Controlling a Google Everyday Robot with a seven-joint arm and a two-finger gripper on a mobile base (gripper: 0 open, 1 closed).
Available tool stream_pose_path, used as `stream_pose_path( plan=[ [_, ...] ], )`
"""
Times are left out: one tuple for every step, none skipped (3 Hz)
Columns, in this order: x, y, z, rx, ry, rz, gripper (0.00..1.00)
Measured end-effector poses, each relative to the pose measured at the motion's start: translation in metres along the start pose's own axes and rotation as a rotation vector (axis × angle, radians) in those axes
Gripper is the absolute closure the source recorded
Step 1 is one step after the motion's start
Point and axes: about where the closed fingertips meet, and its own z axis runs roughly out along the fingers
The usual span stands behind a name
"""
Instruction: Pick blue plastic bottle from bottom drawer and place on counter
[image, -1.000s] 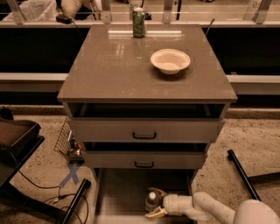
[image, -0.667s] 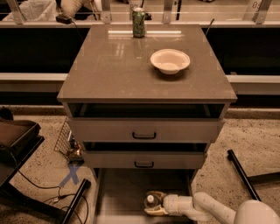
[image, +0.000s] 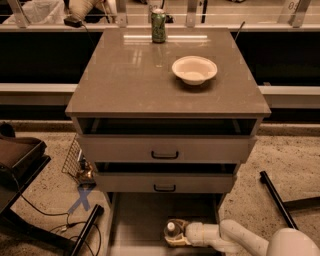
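The bottom drawer (image: 135, 220) is pulled out at the foot of the cabinet, a flat grey tray. The blue plastic bottle (image: 171, 230) with its white cap sits in the drawer near the front right. My gripper (image: 174, 234) reaches in from the lower right on a white arm and sits around the bottle. The counter (image: 125, 80) is the grey-brown glossy top of the cabinet above.
A green drink can (image: 158, 25) stands at the counter's far edge and a white bowl (image: 194, 69) at its right. Two black-handled drawers (image: 165, 150) hang partly open above the bottom drawer. A dark chair (image: 20, 165) and cables lie left; a black bar (image: 277, 200) lies right.
The gripper and bottle have stayed at the same spot in the bottom drawer; the gripper's fingers have closed around the bottle.
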Motion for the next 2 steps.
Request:
stream_pose_path(
  plan=[
    [-0.0002, 0.0006, 0.0013, -0.002, -0.001, 0.001, 1.00],
    [-0.0051, -0.0006, 0.0014, -0.007, 0.001, 0.002, 1.00]
  ],
)
